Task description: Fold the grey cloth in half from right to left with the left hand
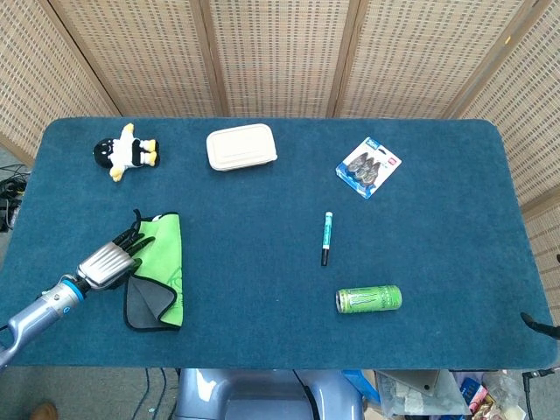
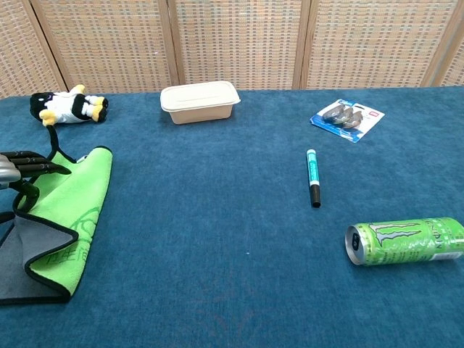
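Cloth: grey microfibre cloth with a lime-green reverse and black piping (image 1: 157, 280) lies at the near-left part of the blue felt-covered table (image 1: 420, 201), already doubled over so the green side faces up and a grey corner shows at the near end.
Left hand: left hand (image 1: 112, 260) rests over the cloth's left edge with dark fingers (image 2: 32, 161) reaching onto the green face; they seem to pinch the piped hem, though the contact itself is partly hidden.
Right hand: only a dark tip shows at the far right edge of the head view; whether it is open or closed cannot be told.
Handling: the cloth looks light, limp and soft, likely to sag, wrinkle and drag on the felt, not to slip.
Where to hold: a pinch on the black-piped edge or a corner seems best, since the hem is the firmest part.
Risk: a loose corner could fold back unevenly on release.
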### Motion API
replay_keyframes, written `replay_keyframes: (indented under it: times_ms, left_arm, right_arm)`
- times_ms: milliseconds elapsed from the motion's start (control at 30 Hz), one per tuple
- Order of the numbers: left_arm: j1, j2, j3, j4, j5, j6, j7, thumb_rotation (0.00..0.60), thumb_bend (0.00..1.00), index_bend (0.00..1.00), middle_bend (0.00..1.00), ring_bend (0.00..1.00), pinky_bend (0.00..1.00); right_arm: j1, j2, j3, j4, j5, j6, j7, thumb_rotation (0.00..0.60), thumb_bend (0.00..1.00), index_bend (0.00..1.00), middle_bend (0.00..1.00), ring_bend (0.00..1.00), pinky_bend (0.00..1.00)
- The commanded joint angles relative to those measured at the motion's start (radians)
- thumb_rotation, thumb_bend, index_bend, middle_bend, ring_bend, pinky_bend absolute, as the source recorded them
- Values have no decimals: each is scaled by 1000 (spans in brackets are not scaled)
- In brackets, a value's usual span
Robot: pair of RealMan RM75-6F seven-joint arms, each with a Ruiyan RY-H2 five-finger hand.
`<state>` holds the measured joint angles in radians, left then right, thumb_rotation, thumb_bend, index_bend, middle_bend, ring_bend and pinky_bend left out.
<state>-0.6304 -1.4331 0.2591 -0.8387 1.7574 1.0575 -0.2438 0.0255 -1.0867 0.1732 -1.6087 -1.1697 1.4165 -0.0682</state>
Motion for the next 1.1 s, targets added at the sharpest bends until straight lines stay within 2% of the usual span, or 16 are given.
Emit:
replay_keyframes:
  times_ms: [33,233,300,367,433,467,567,633,800,933,1100]
  left_arm:
    - [4,3,-1,3,-2,-1,-1,600,572,642,0,0,0]
    - [7,5,-2,3,-2,-4,-1,600,572,612,0,0,0]
    - [8,7,-1,0,-2,-12,-4,600,571,498,0,0,0]
    - [9,9,0,0,-3,-17,0,600,571,242,0,0,0]
    - [11,12,0,-2,-4,-21,-1,600,570,59,0,0,0]
    - [12,14,1,-5,-5,-22,-3,600,552,7,0,0,0]
    - [15,22,2,-12,-5,-19,-10,600,448,0,0,0,0]
    - [20,32,1,-19,-4,-4,-19,600,416,0,0,0,0]
    - [31,73,7,-43,6,33,-36,600,386,0,0,0,0]
    - [47,113,-7,-76,11,108,-36,600,383,0,0,0,0]
    - [40,153,-22,-160,26,159,-36,600,386,0,0,0,0]
  right_arm:
    - [0,0,0,0,-1,0,-1,600,0,0,0,0,0]
    - [1,-1,-2,-2,-2,0,-4,600,0,0,0,0,0]
    - [1,-1,-2,-2,-2,0,-4,600,0,0,0,0,0]
    - [0,-1,-2,-3,-2,1,-4,600,0,0,0,0,0]
    - [0,0,-1,-3,-2,2,-4,600,0,0,0,0,0]
    - [0,0,-1,-3,-2,2,-4,600,0,0,0,0,0]
    - [0,0,-2,-4,-2,1,-4,600,0,0,0,0,0]
    - [0,0,-3,-4,-3,1,-5,600,0,0,0,0,0]
    - [0,0,-4,-6,-6,2,-5,600,0,0,0,0,0]
    - [1,0,-4,-6,-7,0,-4,600,0,0,0,0,0]
    - [3,0,-4,-6,-7,-3,-2,600,0,0,0,0,0]
